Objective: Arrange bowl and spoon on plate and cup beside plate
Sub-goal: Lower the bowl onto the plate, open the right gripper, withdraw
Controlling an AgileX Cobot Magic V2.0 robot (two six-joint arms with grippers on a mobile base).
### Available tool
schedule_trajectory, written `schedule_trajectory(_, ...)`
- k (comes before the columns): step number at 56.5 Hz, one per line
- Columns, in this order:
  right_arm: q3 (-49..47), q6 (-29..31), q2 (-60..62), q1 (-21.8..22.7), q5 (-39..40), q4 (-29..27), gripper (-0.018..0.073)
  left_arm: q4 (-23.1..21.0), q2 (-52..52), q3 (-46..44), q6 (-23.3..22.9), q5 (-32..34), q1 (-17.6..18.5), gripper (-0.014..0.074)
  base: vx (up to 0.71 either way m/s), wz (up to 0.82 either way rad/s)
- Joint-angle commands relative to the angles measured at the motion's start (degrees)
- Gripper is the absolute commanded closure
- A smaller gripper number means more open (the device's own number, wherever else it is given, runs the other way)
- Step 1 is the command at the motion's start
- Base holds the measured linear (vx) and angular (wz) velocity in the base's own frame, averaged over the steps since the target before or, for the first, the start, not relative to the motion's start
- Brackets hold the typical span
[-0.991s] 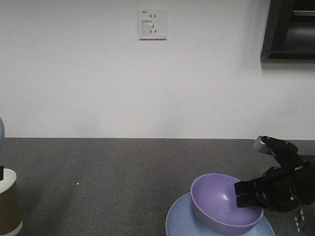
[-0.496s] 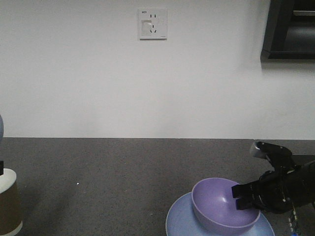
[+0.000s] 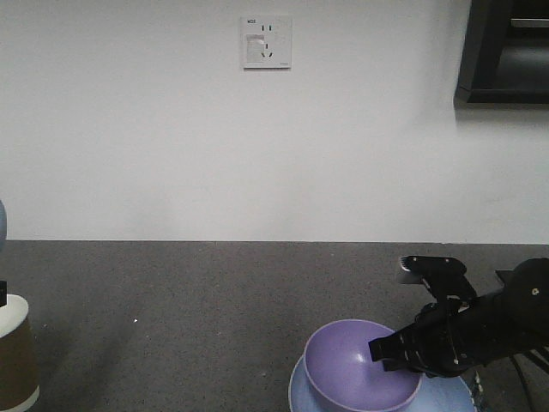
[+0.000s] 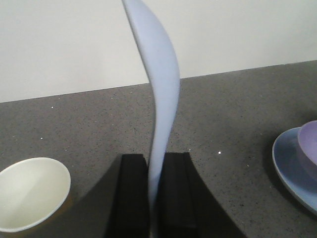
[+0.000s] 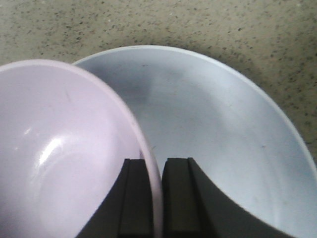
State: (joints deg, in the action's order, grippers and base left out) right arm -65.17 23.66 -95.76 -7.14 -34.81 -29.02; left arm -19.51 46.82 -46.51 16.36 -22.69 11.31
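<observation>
Right gripper (image 5: 156, 168): jaws closed on the rim of the bowl (image 3: 360, 365), one pad inside the wall, one outside; black arm came in from the right side of the front view
Bowl: lavender, mouth up, sat over the left part of the plate (image 5: 237, 124); its left side reached about to the plate's left edge in the front view; base cut off by the frame bottom, so could not tell whether it rested on the plate or hung just above it
Plate: pale blue, flat on the counter (image 3: 214, 300) at lower right of the front view; right half bare in the right wrist view
Left gripper (image 4: 156, 163): jaws clamped on the spoon (image 4: 161, 99), pads tight to both sides of it
Spoon: pale blue, held upright, seen edge-on as a thin curved blade rising from between the pads and out past the top of the left wrist view; off the counter, well apart from the plate
Cup (image 4: 29, 193): brown paper, white inside, upright on the counter just left of the left gripper; at the far left edge of the front view, well apart from plate and bowl
Counter: dark grey, speckled
Background: white wall (image 3: 171, 154) with a socket (image 3: 266, 41) high at centre; dark cabinet (image 3: 506, 51) at top right
</observation>
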Motion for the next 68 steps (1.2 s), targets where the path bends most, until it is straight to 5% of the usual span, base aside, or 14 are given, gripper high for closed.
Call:
schedule_trajectory(1,-1.93,-0.13,1.19,0.17,3.55,-0.8,0.0567,-1.0,-0.25,-1.4,-0.62,3.9,0.42,0.0599,0.0,0.0)
schedule_trajectory(15,-1.93,0.65,-0.16,0.17,4.07,-0.97,0.0473,-1.0,-0.25,-1.4,-0.39,3.31,0.42,0.0596,0.0,0.0)
schedule_trajectory(36,-1.93,1.49,1.09,0.17,5.3,-1.03,0.0015,-1.0,-0.25,-1.4,-0.39,3.09,0.42,0.0596,0.0,0.0)
schedule_trajectory(44,-3.03,1.79,4.61,0.17,5.37,0.25,-0.0059,-1.0,-0.25,-1.4,-0.39,1.78,0.42,0.0596,0.0,0.0)
schedule_trajectory(56,-3.26,0.77,14.51,0.17,4.26,4.53,0.0045,-0.13,0.47,-3.49,-0.14,-2.95,0.42,0.0596,0.0,0.0)
schedule_trajectory(68,0.95,-3.09,24.9,0.17,4.1,10.26,0.0576,2.05,6.43,-13.11,0.13,-11.44,0.42,0.0596,0.0,0.0)
